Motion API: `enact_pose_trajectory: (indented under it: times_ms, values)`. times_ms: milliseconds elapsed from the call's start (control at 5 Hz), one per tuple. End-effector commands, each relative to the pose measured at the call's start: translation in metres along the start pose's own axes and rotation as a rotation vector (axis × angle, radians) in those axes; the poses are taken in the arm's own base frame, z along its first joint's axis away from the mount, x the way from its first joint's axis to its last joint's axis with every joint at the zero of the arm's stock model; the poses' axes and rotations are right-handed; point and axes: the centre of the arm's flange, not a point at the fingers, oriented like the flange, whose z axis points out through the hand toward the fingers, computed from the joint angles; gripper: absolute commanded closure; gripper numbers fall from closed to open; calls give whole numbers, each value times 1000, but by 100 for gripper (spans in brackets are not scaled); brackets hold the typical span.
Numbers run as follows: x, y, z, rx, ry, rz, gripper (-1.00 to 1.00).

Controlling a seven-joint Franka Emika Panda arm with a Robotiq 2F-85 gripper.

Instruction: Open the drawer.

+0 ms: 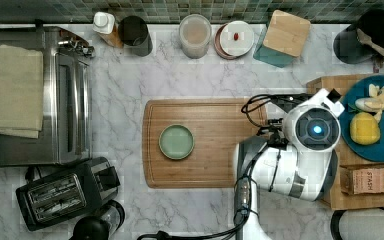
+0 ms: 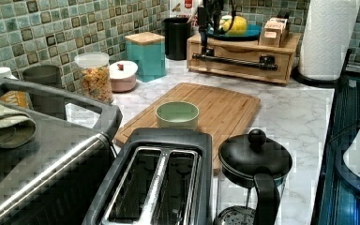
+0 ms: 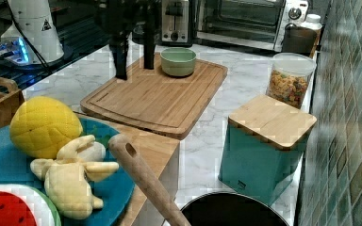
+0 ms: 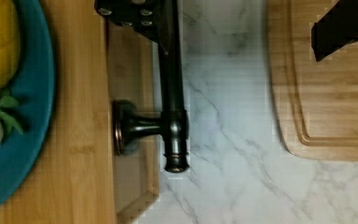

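We see the tool (image 4: 242,28) spread open above the drawer (image 2: 242,55) handle (image 4: 172,93), not yet clamping it. The bar looks rigid and smooth; we judge a mid-bar grip best, since the shallow drawer should slide lightly.

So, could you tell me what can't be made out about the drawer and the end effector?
Drawer contents: left view, hidden behind its front.
Handle, far end: wrist view, cut off by an edge.
End effector, upper part: right view, cut off by the edge.
Drawer front: top view, mostly under the arm.
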Motion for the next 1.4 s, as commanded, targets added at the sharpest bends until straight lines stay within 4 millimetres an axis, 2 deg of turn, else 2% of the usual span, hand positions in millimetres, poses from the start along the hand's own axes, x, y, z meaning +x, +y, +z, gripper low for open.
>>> enact_pose_trajectory:
  times_ms: [200,400,600,800,1000,1400]
  values:
    - [-3,13,26,-52,23,-155,-100]
    - [-7,12,45,-38,32,-127,-100]
    - [-10,14,55,-70,17,-100,-100]
    - [-12,21,65,-113,-15,-86,-100]
    - [-21,30,84,-103,-14,-66,-100]
    - [-41,21,107,-122,-63,31,-100]
